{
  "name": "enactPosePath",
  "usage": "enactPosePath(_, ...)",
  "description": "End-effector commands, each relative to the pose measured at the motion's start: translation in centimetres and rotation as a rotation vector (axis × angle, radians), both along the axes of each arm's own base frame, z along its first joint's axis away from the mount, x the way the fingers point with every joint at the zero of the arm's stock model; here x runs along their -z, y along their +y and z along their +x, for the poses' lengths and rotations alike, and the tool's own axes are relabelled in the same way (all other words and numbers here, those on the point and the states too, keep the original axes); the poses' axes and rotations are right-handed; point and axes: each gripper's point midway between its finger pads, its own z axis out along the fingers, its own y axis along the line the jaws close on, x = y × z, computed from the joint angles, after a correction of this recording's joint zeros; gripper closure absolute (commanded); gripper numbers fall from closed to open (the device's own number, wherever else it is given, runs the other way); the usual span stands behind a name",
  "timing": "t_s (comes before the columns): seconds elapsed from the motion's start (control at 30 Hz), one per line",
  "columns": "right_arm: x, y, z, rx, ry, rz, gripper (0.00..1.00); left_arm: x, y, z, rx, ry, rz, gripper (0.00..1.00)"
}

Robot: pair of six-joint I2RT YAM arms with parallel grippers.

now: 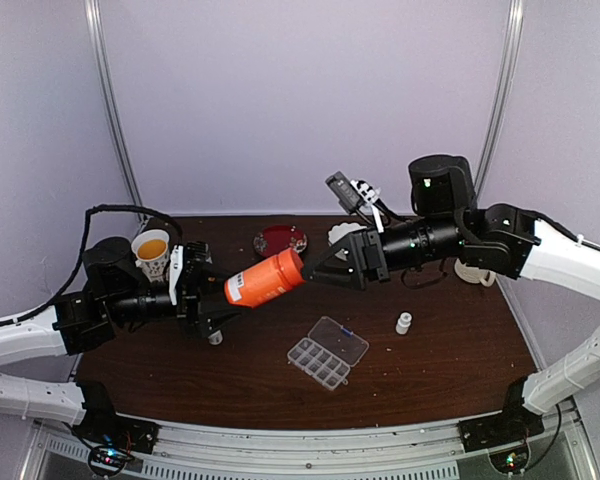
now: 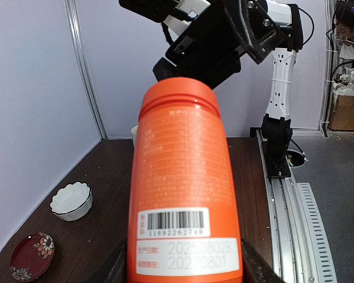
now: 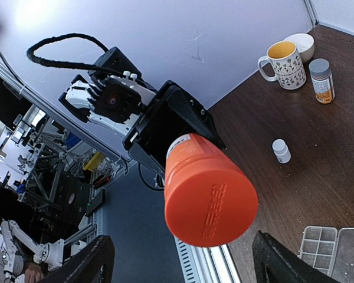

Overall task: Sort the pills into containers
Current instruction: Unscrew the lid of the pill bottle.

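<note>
Starting at the left of the top view, the left end effector (image 1: 212, 292) is clenched on the bottom of an orange bottle (image 1: 265, 280). It holds the bottle up in the air, lying on its side. The bottle's long side runs from 8 o'clock to 2 o'clock, with the cap (image 3: 211, 197) at the 2 o'clock end. Just past the cap, at 3 o'clock, is the right end effector (image 1: 325, 268). It is released: its fingers (image 3: 85, 262) stand wide, one on each side of the cap, and do not touch it. So the right arm is the nearer one to the cap, and I think its next job is to close on the cap and twist it off. No pills can be seen; I guess they are inside the bottle. The pill box (image 1: 318, 362) lies on the tabletop (image 1: 450, 360) with its lid open, at 6 o'clock from the right end effector and well apart from it. A small white bottle (image 1: 404, 322) stands at 2 o'clock from the box.
</note>
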Motion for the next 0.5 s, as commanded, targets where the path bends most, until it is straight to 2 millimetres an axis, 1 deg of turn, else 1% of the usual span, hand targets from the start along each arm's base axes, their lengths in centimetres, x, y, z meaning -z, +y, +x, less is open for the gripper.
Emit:
enactPosePath(0.0,-0.6,1.5,0.8,-0.012,0.060,0.022,0.17,-1.9,0.3,0.2,-0.016,-0.073,-0.061,1.00)
enactPosePath(0.03,-0.3,1.8,1.0,-0.015,0.068,0.013,0.18,-2.0,0.3,0.2,-0.016,-0.073,-0.062,1.00)
enactPosePath(0.13,-0.4,2.6,1.2,-0.028,0.079,0.019,0.18,-2.1,0.3,0.2,-0.014,-0.075,-0.063,1.00)
enactPosePath(0.23,-0.6,3.1,1.2,-0.048,0.085,0.031,0.27,-2.0,0.3,0.2,-0.013,-0.071,-0.060,1.00)
enactPosePath(0.33,-0.5,3.4,1.2,-0.055,0.092,0.032,0.32,-1.8,0.2,0.1,-0.007,-0.065,-0.054,1.00)
enactPosePath(0.4,-0.3,3.4,1.3,-0.054,0.095,0.029,0.32,-1.8,0.2,0.0,-0.001,-0.066,-0.053,1.00)
enactPosePath(0.47,-0.4,3.5,1.3,-0.052,0.095,0.032,0.29,-1.7,0.2,-0.1,0.003,-0.065,-0.050,1.00)
